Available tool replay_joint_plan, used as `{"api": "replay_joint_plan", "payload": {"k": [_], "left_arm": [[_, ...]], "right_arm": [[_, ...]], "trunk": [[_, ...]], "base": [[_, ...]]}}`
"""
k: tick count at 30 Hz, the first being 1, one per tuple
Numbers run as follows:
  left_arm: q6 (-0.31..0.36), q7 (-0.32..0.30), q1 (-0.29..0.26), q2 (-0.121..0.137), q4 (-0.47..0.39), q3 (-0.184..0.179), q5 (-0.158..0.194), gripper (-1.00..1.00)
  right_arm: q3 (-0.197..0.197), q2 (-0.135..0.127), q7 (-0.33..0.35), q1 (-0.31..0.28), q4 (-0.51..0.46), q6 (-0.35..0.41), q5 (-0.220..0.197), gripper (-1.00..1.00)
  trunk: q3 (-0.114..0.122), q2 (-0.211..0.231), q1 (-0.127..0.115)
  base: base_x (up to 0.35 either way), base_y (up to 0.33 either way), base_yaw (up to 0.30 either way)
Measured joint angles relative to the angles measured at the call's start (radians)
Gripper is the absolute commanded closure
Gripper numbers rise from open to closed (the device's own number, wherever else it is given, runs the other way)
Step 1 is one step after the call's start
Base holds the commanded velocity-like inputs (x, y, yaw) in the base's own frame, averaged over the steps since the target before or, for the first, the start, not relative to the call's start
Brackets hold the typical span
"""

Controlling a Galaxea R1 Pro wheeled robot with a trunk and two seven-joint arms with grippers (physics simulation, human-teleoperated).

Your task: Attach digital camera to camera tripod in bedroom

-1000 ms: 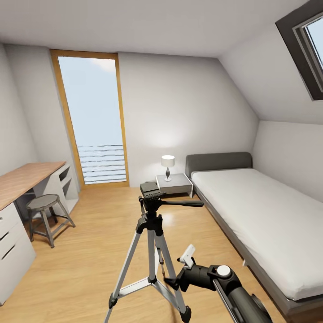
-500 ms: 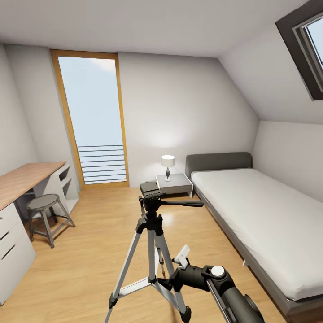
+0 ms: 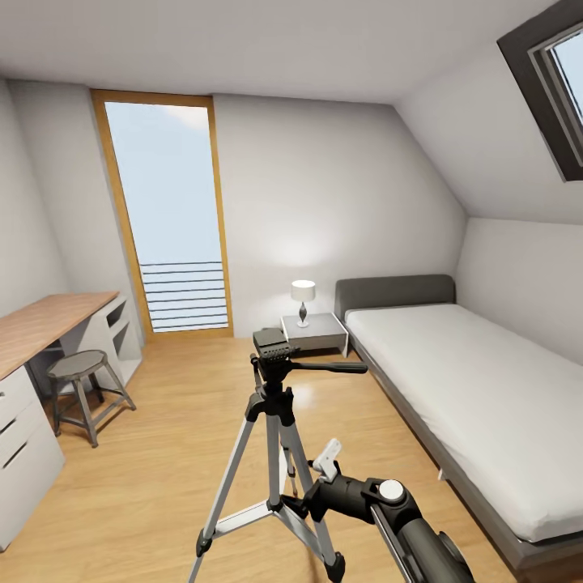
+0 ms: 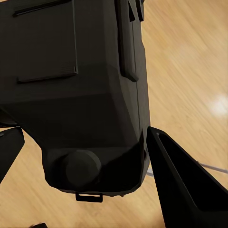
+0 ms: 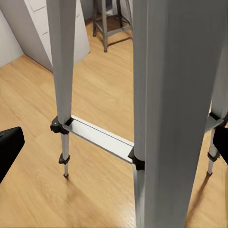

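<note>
— What's nearest the robot?

— In the left wrist view, the left gripper [image 4: 85, 156] has its two dark fingers [image 4: 185, 185] clamped on the sides of the small black digital camera [image 4: 76, 80], above the light wood floor [image 4: 190, 61].

— And the right arm?

— The right gripper [image 3: 301, 508] is low beside the tall silver-grey camera tripod [image 3: 275, 453], near its front legs. Its wrist view shows a dark fingertip [image 5: 9, 147] at each edge, set wide apart, with a tripod leg [image 5: 173, 109] between them.

— Farther off?

— The tripod's black head [image 3: 274, 348] is bare, pan handle pointing toward the white grey-framed bed [image 3: 470, 389]. A grey metal stool [image 3: 81, 380] stands by the wood-topped desk [image 3: 40, 324]; beyond are a white table lamp [image 3: 303, 300] and a tall window [image 3: 166, 219].
</note>
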Motion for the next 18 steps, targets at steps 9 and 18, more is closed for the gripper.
{"api": "replay_joint_plan", "payload": {"k": [9,18], "left_arm": [[-0.006,0.003,0.0,0.0,-0.001,0.002,-0.017,1.0],[-0.009,0.007,0.0,0.0,-0.022,-0.001,-0.119,1.0]], "right_arm": [[-0.001,0.001,-0.003,0.0,0.0,-0.02,0.0,-1.0],[-0.001,0.001,-0.004,0.0,0.0,-0.024,0.001,-1.0]], "trunk": [[0.0,0.0,0.0],[0.0,0.0,0.0]], "base": [[0.0,0.0,0.0],[0.0,0.0,0.0]]}}
